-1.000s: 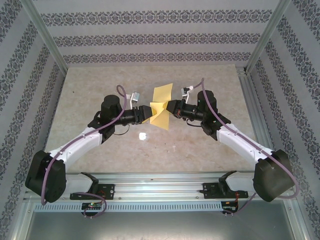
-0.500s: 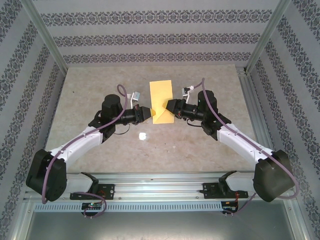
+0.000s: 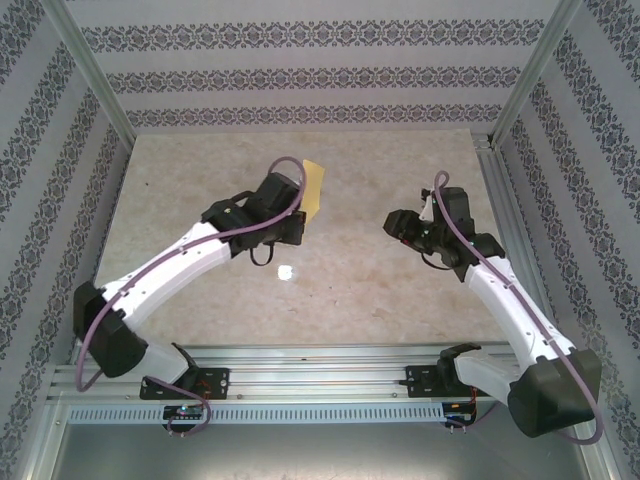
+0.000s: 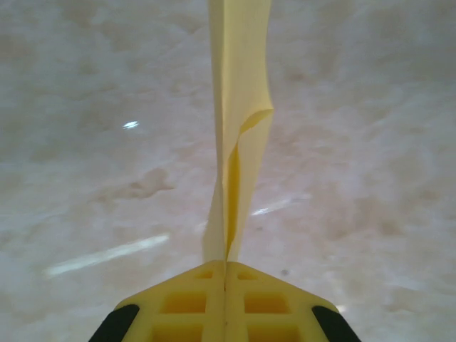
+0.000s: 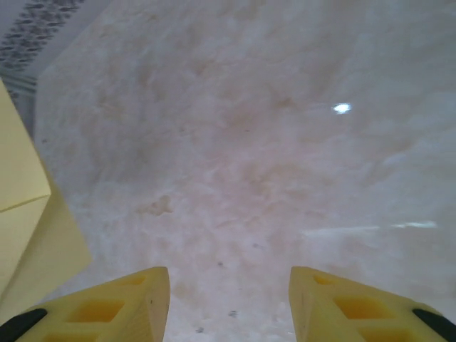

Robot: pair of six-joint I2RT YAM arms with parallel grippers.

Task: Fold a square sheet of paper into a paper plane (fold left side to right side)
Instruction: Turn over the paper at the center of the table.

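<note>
The square sheet of paper [image 3: 314, 187] is mustard yellow and doubled over into a narrow strip, not a paper plane. It hangs off the table, left of centre. My left gripper [image 3: 302, 213] is shut on its lower end. In the left wrist view the jaws [image 4: 226, 265] are pressed together on the two layers, and the sheet [image 4: 242, 85] rises edge-on with a slight curl. My right gripper [image 3: 392, 222] stands apart to the right, open with nothing between its fingers [image 5: 228, 285]. The sheet's corner [image 5: 21, 214] shows at that view's left edge.
The marble tabletop [image 3: 350, 290] has a small white spot [image 3: 285, 271] near its middle. Patterned walls and metal posts [image 3: 95, 70] enclose the sides and back. An aluminium rail [image 3: 320, 365] with the arm bases runs along the near edge.
The right gripper opened, let go of the sheet and drew back to the right. The left gripper shut on the folded sheet and turned it almost on the spot.
</note>
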